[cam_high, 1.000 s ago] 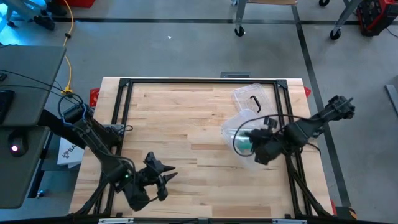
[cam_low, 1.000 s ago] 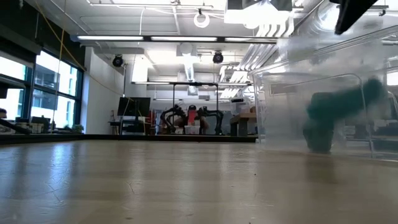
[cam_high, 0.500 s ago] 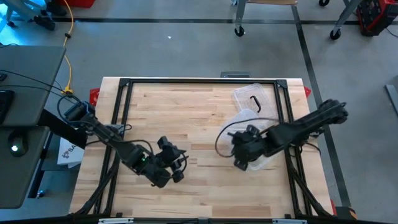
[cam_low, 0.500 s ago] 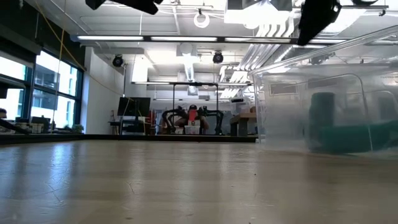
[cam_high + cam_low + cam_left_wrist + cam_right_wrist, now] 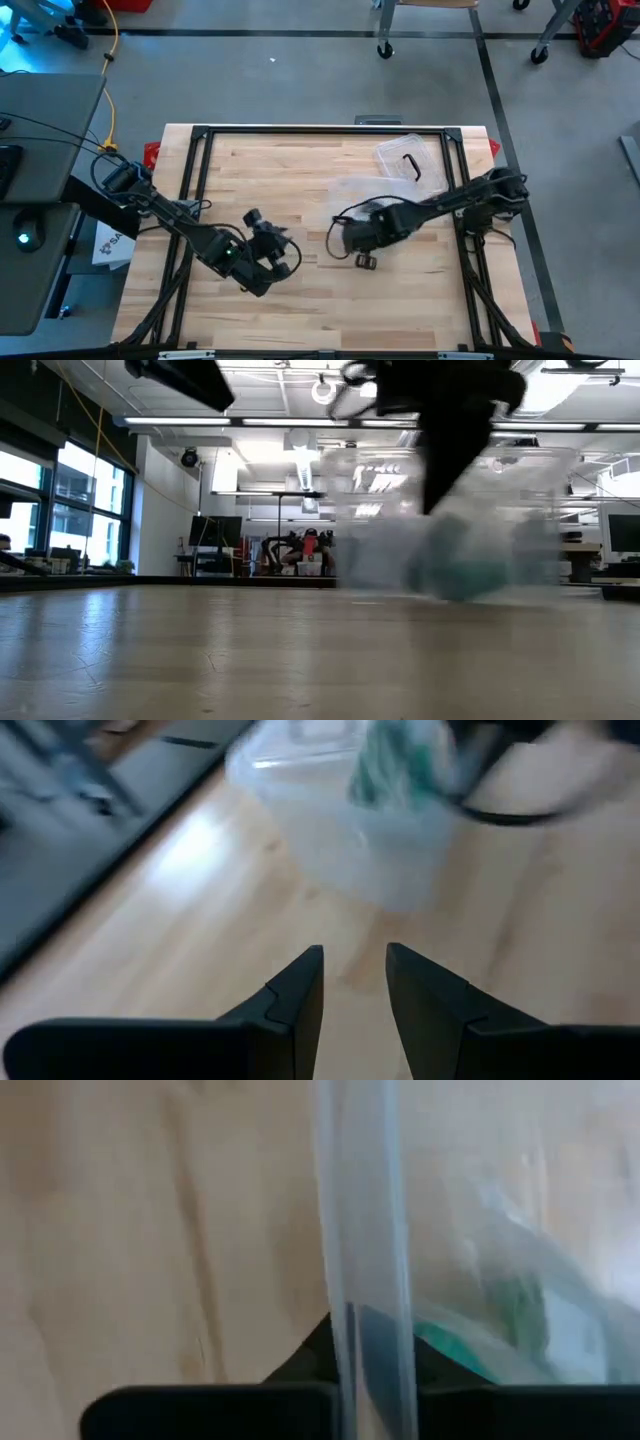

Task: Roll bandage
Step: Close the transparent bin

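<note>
A clear plastic container (image 5: 450, 510) stands near the table's middle with the green bandage (image 5: 460, 575) inside it. The left wrist view shows the container (image 5: 350, 830) and the bandage (image 5: 395, 770) ahead of my left gripper. My right gripper (image 5: 352, 236) points down at the container (image 5: 365, 195) and is shut on its wall. My left gripper (image 5: 280, 245) hovers open above the table to the left of it, its fingers (image 5: 300, 990) holding nothing. My right gripper has the container's clear side wall (image 5: 365, 1280) between its fingers, one finger inside the container and one outside. The fingers come from above, pointing down. The green bandage (image 5: 450, 1345) lies inside, just beyond the wall.
The container's clear lid (image 5: 408, 160) with a black handle lies at the far right of the table. A black frame (image 5: 200, 135) runs round the table's edges.
My right gripper has gone down and toward the table's left, and the container has slid with it from the right side toward the middle. My left gripper has moved toward the far right, nearer the container, and has rolled.
</note>
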### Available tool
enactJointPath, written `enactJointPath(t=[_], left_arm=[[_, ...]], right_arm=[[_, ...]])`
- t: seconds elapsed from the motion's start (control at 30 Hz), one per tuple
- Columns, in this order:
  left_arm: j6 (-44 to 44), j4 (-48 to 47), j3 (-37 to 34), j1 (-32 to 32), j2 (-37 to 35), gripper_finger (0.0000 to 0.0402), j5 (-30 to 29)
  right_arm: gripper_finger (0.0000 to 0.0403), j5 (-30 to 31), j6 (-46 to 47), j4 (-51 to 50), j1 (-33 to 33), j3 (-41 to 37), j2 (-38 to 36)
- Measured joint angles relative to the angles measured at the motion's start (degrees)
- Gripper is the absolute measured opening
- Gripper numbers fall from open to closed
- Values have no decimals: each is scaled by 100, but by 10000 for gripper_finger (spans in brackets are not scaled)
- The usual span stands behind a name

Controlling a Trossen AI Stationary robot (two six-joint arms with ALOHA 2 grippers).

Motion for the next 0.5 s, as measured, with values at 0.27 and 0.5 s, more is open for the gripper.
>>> enactJointPath(t=[0.27,0.5], left_arm=[[-1946,-2787,0,134,-394,106,-297],[-2858,-3861,0,192,-655,106,-301]], right_arm=[[6,-900,-2863,2226,-734,69,29],[9,-1147,-3939,1930,-1342,784,491]])
